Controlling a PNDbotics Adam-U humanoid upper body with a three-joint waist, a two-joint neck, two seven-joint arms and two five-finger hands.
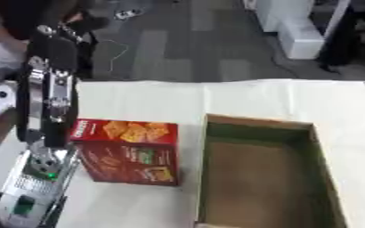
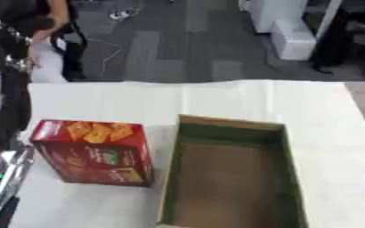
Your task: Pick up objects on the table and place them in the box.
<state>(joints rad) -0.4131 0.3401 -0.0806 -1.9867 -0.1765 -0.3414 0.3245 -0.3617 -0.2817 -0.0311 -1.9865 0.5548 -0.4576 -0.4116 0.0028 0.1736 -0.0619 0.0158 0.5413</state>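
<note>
At centre left of the frame, a red rectangular cardboard cracker box (image 1: 129, 151) stands on the white cloth-covered table (image 1: 279, 100), just left of an open brown cardboard box (image 1: 263, 173). Along the left edge, the robot's left hand (image 1: 49, 129) is raised clear of the cracker box; whether its fingers are curled cannot be told.

The cracker box (image 1: 128, 151) is red, with orange-yellow crackers pictured on its top face and small green and yellow patches on its darker red front. The open cardboard box (image 1: 257, 126) has tan-brown rims and floor, its inner walls dark green. The tablecloth (image 1: 216, 95) is plain white. The left arm (image 1: 49, 93) is black with silver joints and one small green light low down.
</note>
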